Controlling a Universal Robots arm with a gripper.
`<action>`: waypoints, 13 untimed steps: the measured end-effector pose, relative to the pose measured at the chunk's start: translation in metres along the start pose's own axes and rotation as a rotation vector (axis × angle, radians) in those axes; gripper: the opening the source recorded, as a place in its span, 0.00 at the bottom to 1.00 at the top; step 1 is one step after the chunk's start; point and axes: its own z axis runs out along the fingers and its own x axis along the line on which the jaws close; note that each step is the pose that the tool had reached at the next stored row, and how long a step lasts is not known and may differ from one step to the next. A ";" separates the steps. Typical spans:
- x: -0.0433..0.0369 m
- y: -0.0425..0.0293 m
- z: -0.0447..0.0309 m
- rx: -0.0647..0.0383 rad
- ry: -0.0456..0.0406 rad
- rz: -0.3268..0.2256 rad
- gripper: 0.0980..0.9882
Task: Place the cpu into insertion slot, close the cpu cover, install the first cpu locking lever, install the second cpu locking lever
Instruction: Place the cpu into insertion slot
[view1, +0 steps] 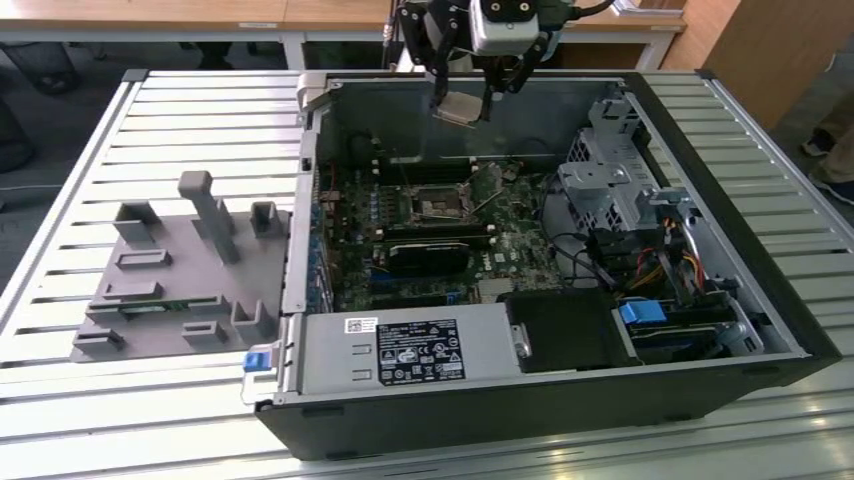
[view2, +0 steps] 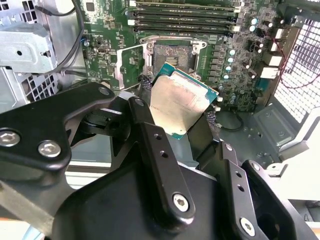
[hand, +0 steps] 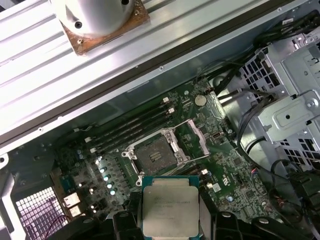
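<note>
Currently on step one, placing the chip: gripper (view1: 465, 100) hangs above the open computer case (view1: 747, 300), near its far wall, jaws closed on the cpu (view2: 180, 105) by two opposite edges, silvery top plate facing the wrist cameras. Chip sits tilted in the exterior view, well clear of the motherboard (view1: 514, 255). Insertion slot (hand: 155, 154) is bare, dark inside its metal rim, beside the four long memory slots (view2: 182, 15). Cpu cover (hand: 196, 134) appears swung up and open at one side of the socket; lever positions I cannot tell. Judgement: nothing seated yet, all four steps outstanding. Placing calls for the chip level, square to the socket and centred over it, with no scrape against the raised cover. Writing: white label (view1: 416, 352) on the power supply carries dense print and symbols; a smaller white sticker sits just beside it; faint lettering on the chip's top plate, none of it legible
</note>
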 end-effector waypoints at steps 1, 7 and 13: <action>0.0000 0.0000 0.0000 0.000 -0.0004 0.004 0.50; 0.0000 0.0000 0.0000 0.000 -0.0023 0.025 0.50; 0.0000 0.0000 0.0000 -0.001 -0.0043 0.047 0.50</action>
